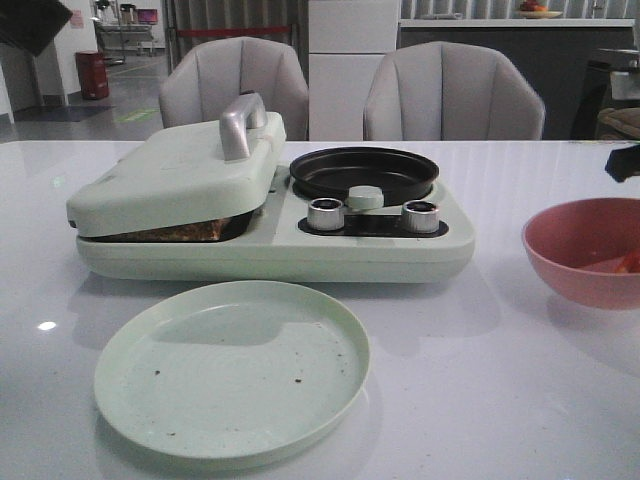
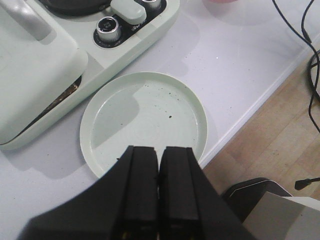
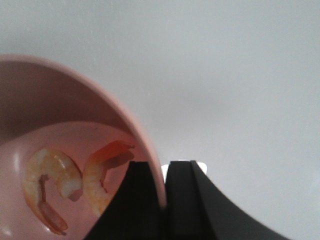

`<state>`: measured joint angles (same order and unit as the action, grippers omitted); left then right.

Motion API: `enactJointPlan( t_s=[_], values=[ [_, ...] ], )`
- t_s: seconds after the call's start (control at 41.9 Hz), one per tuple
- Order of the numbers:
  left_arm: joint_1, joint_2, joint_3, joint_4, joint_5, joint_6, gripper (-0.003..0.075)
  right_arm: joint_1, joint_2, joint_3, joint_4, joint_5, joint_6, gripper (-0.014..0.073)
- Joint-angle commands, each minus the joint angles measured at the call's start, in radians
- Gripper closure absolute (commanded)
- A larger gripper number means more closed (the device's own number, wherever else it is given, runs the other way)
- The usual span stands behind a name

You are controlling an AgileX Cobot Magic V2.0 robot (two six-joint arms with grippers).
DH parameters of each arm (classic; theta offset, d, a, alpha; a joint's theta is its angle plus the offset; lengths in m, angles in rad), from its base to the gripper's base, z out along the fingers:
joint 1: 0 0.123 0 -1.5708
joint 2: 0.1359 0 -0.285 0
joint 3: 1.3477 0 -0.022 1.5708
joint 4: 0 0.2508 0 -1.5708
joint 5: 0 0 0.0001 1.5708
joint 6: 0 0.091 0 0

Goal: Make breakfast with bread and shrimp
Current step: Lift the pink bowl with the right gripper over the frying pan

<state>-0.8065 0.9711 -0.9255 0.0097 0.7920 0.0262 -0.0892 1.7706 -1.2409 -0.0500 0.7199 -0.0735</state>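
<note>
Two curled pink-orange shrimp lie inside the pink bowl, which stands at the table's right edge. My right gripper straddles the bowl's rim, one finger inside and one outside, shut on it. A brown edge of bread shows in the gap under the closed lid of the pale green breakfast maker. My left gripper is shut and empty, hanging over the near edge of the empty green plate.
The breakfast maker carries a black round pan and two silver knobs on its right half. The green plate lies in front of it. The table's edge and floor cables are close to the plate.
</note>
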Motion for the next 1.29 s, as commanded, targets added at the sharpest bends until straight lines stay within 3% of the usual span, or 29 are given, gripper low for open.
enactJointPlan(
  t_s=[0.0, 0.167, 0.287, 0.454, 0.621, 0.812, 0.884, 1.266],
  values=[
    [-0.007, -0.006, -0.026, 0.000, -0.073, -0.010, 0.0608, 0.040, -0.089, -0.107, -0.037, -0.016, -0.007, 0.0541],
    [-0.007, -0.006, -0.026, 0.000, -0.073, -0.010, 0.0608, 0.191, -0.100, -0.284, -0.195, 0.006, 0.015, 0.0540],
    [-0.007, -0.006, -0.026, 0.000, -0.073, -0.010, 0.0608, 0.332, -0.098, -0.387, -0.424, -0.020, 0.154, 0.0540],
    [-0.007, -0.006, -0.026, 0.000, -0.073, -0.010, 0.0608, 0.494, -0.066, -0.469, -0.846, -0.059, 0.405, 0.0540],
    [-0.007, -0.006, -0.026, 0.000, -0.073, -0.010, 0.0608, 0.602, 0.007, -0.494, -1.329, -0.003, 0.664, 0.0540],
    [-0.007, -0.006, -0.026, 0.000, -0.073, -0.010, 0.0608, 0.666, 0.107, -0.494, -1.687, 0.143, 0.825, 0.0540],
    [-0.007, -0.006, -0.026, 0.000, -0.073, -0.010, 0.0608, 0.684, 0.140, -0.494, -1.749, 0.197, 0.839, 0.0540],
    [-0.007, -0.006, -0.026, 0.000, -0.073, -0.010, 0.0608, 0.712, 0.173, -0.553, -1.749, 0.278, 0.801, 0.0540]
  ],
)
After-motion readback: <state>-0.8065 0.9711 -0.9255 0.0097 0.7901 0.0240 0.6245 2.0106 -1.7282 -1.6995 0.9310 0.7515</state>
